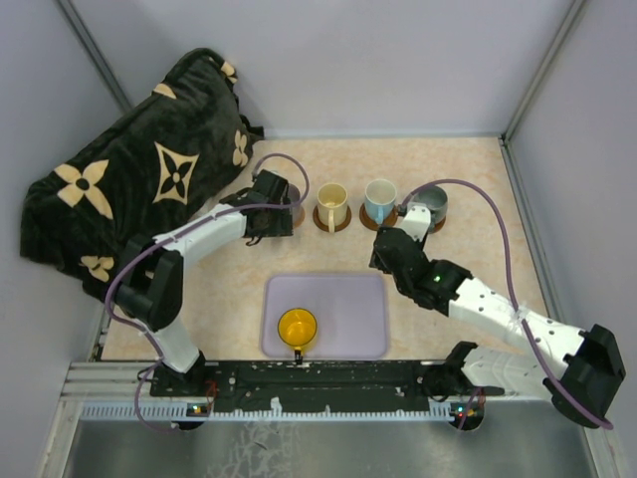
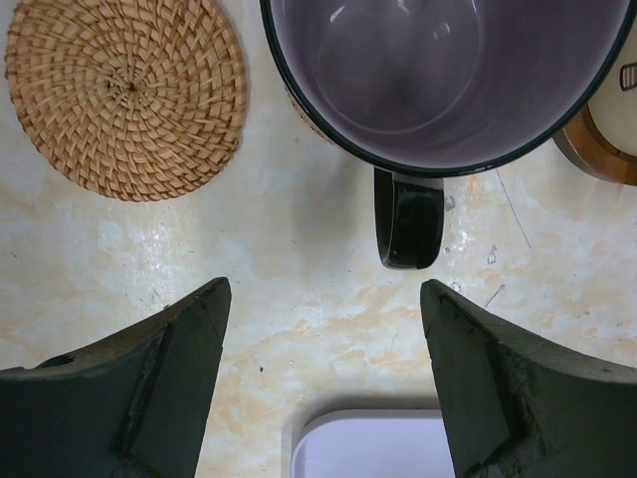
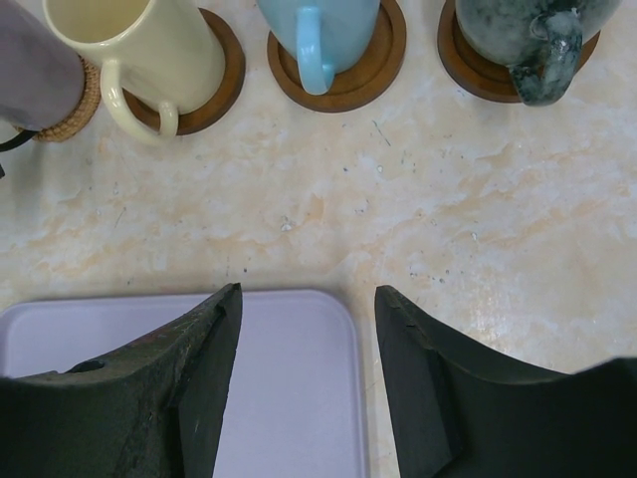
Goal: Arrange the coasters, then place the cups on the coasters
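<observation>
Tray [image 3: 289,398] edge by open right gripper [image 3: 309,291], open left gripper [image 2: 325,287] facing purple cup [image 2: 418,80]

Past the black left fingers [image 2: 149,388], the purple mug [image 2: 418,70] is smoky lilac inside, with a glossy black rim and handle. Up to their left, the woven coaster [image 2: 124,95] shows a tan spiral weave. The table [image 2: 299,269] is marbled cream and beige. Between the dark right fingers [image 3: 159,398] shows a lavender tray [image 3: 289,378]. Ahead of them are a cream mug [image 3: 149,45], a light-blue mug [image 3: 328,20] and a mottled grey-green mug [image 3: 518,30], on dark brown coasters [image 3: 358,85].
</observation>
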Controlling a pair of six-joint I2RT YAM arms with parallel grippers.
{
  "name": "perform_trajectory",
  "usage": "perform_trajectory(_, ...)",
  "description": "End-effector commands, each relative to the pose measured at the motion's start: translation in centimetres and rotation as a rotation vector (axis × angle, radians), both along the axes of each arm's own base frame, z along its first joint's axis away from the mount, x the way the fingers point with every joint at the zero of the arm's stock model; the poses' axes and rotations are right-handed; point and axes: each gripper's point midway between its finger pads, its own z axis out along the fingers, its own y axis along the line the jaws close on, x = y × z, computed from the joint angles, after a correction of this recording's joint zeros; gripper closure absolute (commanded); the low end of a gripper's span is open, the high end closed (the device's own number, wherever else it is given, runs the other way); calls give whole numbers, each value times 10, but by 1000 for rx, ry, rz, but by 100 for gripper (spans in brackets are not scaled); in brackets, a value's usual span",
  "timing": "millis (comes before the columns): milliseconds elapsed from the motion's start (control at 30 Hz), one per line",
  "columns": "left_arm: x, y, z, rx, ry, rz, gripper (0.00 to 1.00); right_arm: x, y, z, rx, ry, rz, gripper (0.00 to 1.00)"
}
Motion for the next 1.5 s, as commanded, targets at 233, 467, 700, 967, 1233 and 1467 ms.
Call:
perform_trajectory(233, 17, -4, 1, -8, -60, 44, 17, 2, 5, 16, 56, -49, 2, 44)
perform_trajectory(467, 21, -5, -1, -14, -70, 62, 16, 2, 7, 14, 60, -45, 6, 44)
perform_trajectory(700, 24, -1, -5, 6, -72, 84, 16, 0, 7, 9, 59, -34, 13, 45)
perform_trajectory(967, 26, 2, -5, 19, -78, 97, 16, -1, 8, 5, 58, -26, 18, 45)
perform_trajectory(1233, 26, 5, -5, 32, -79, 107, 16, -1, 9, 3, 59, -20, 20, 45)
perform_trajectory(1467, 24, 4, -4, 21, -72, 96, 16, -1, 9, 4, 61, -22, 21, 45)
